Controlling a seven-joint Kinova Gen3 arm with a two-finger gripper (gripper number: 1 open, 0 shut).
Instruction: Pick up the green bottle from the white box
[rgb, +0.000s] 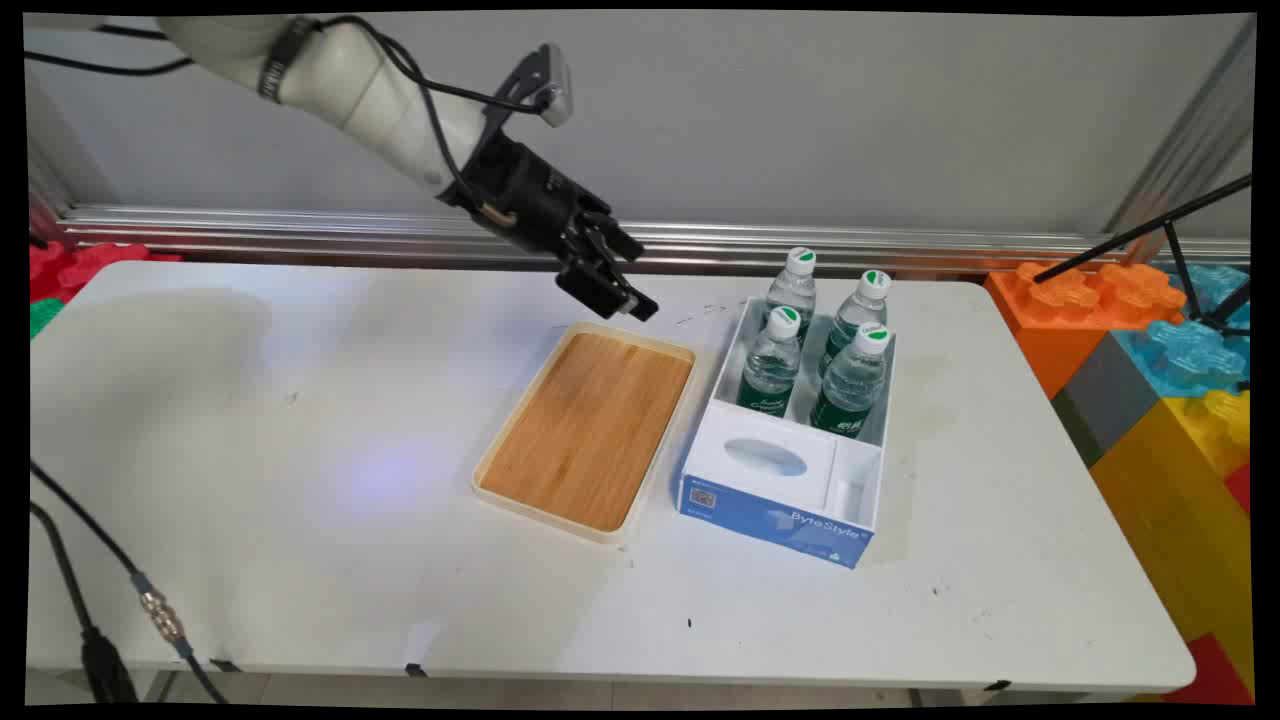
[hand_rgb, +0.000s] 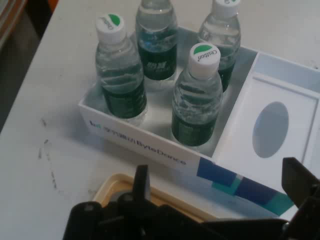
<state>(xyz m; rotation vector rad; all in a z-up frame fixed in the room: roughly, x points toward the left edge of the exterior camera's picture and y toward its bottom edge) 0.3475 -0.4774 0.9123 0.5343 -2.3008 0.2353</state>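
Above the far end of the wooden tray (rgb: 588, 432) hangs the tool (rgb: 612, 288), and it's spread wide, nothing between its fingers (hand_rgb: 141, 182). It's tilted down and toward the right, clear of the desk (rgb: 300, 480), touching nothing. Just to the tray's right sits a white and blue box (rgb: 785, 520), lettered along its side, with a white insert and an oval cut-out at its near end. Four water bottles (rgb: 772, 362) with green labels and white caps stand upright in the box's far compartment, two by two, close together. From the hand view the bottles fill the upper part, the box wall runs across below them, and the tray's pale rim peeks out at the bottom between the fingers. Off the desk's right end, big coloured blocks (rgb: 1150, 370) are stacked.
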